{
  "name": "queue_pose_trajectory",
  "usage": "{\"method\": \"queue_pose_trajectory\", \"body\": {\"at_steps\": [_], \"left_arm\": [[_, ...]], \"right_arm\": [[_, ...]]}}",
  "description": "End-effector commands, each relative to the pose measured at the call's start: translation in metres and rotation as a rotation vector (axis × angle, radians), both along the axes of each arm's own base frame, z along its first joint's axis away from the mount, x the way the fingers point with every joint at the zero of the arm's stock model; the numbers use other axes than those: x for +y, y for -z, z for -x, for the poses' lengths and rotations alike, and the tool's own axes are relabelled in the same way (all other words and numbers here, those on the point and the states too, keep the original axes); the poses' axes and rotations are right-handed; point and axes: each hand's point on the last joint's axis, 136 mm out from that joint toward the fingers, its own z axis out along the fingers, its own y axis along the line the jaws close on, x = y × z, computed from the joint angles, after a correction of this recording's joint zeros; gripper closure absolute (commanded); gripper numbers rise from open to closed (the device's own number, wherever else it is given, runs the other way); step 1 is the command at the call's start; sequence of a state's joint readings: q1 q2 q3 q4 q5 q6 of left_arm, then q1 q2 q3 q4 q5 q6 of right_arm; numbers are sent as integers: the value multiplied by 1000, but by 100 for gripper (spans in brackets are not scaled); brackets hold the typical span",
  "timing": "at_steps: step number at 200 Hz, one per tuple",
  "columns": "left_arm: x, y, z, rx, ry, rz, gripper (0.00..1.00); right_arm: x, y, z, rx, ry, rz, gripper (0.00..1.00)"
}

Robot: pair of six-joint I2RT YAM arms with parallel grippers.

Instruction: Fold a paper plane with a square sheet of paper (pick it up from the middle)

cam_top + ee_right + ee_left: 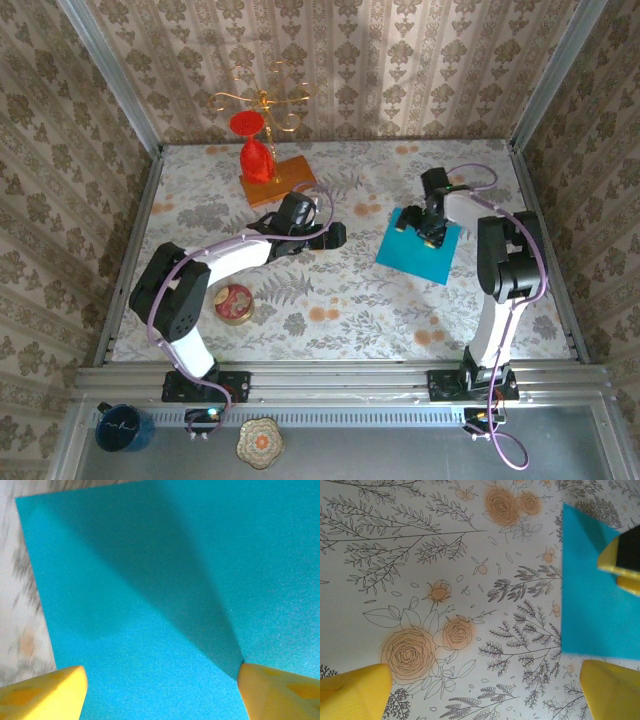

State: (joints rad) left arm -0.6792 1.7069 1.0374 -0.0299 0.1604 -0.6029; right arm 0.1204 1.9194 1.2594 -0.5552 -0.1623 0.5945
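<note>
We get top external high, behind bases, facing down on whole table [330,300]. Left wrist: down-facing, fairly near, square sheet of paper [590,595] ahead-right of left gripper [481,692]. Right wrist: very close, same sheet under right gripper [160,690].

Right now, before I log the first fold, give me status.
Left gripper open, over tablecloth beside sheet. Right gripper open, low over sheet. Sheet flat, unfolded. Block and glass far back.

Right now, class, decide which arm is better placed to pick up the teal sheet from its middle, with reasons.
The right. The right hand is open directly over the square sheet of paper. The left hand sits over the floral tablecloth, off the sheet's edge.
</note>
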Motion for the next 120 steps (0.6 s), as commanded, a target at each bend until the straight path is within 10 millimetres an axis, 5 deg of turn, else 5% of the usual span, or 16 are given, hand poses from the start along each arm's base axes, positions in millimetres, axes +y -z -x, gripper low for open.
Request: {"method": "queue_pose_trajectory", "body": {"at_steps": [1,30,65,100,120], "left_arm": [[-2,-2,-2,19,-31,20,4],[8,7,3,62,-94,41,7],[13,17,12,138,-130,94,15],[1,13,27,207,-106,131,19],[-4,13,41,252,-99,106,19]], "right_arm": [[42,18,55,171,-106,-103,19],[95,28,87,207,-181,-211,24],[156,11,83,115,-258,-394,33],[141,-52,47,-102,-226,-420,33],[117,-53,52,-104,-222,-354,33]]}}
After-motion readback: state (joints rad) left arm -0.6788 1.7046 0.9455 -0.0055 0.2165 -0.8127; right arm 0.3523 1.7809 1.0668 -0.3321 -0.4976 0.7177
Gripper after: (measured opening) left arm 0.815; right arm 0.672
